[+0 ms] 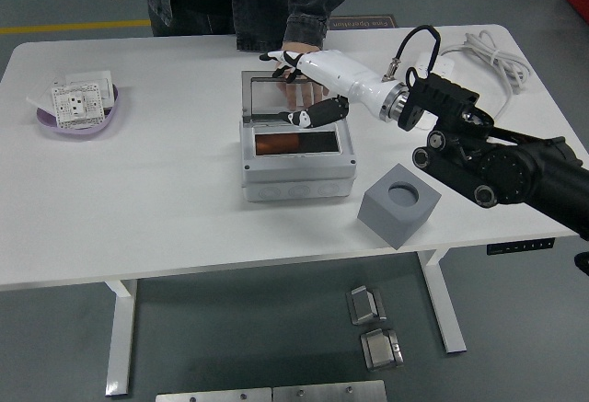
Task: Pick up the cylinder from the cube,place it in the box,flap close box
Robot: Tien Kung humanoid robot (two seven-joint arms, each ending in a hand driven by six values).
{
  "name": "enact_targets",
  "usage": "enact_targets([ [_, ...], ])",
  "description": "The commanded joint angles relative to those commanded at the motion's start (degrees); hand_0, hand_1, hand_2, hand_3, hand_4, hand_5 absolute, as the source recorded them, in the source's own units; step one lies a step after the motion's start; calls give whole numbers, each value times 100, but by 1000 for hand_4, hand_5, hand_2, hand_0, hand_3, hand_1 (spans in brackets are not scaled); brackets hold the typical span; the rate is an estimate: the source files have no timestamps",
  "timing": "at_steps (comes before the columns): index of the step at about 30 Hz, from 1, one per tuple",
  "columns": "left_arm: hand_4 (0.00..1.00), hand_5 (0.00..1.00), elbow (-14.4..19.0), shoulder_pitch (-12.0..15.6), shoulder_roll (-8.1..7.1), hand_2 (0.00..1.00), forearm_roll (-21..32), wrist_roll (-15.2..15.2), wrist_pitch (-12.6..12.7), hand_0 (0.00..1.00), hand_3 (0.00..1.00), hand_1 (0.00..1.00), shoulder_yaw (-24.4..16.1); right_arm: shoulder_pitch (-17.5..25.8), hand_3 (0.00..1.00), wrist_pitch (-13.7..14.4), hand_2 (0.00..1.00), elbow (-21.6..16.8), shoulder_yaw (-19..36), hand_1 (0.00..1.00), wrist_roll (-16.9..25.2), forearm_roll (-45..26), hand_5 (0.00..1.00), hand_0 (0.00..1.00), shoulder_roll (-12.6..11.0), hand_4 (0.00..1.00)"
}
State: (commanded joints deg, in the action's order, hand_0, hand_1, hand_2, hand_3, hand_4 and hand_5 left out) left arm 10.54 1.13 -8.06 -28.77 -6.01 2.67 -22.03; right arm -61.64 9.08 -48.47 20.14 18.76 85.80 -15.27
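The right hand [308, 85] is held above the open box [296, 152], its fingers spread and empty. The orange cylinder [293, 143] is seen lying inside the box. The grey cube [398, 206] stands on the worktop [138, 200] beside it.

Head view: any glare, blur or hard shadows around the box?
Head view: lighting even, shadows soft; the box interior is dim, so the orange cylinder reads dark; the right hand is sharp, slightly bright on its white shell; no clear glare on the lid.
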Motion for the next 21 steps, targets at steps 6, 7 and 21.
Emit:
enact_targets([
  [6,620,249,13,-54,-38,567,-33,-18,-10,666,603,664,-11,-522,936,-136,760,776,-363,612,76,-528,315,695,318,751],
  [7,620,249,14,-67,-47,567,-32,-19,-10,666,603,664,-8,-594,936,-155,760,914,-464,612,86,-634,315,695,376,751],
  [21,620,245,41,-317,-143,566,-77,-21,-29,665,603,664,41,-849,931,-414,779,2508,-1674,701,162,-1846,394,756,819,782],
])
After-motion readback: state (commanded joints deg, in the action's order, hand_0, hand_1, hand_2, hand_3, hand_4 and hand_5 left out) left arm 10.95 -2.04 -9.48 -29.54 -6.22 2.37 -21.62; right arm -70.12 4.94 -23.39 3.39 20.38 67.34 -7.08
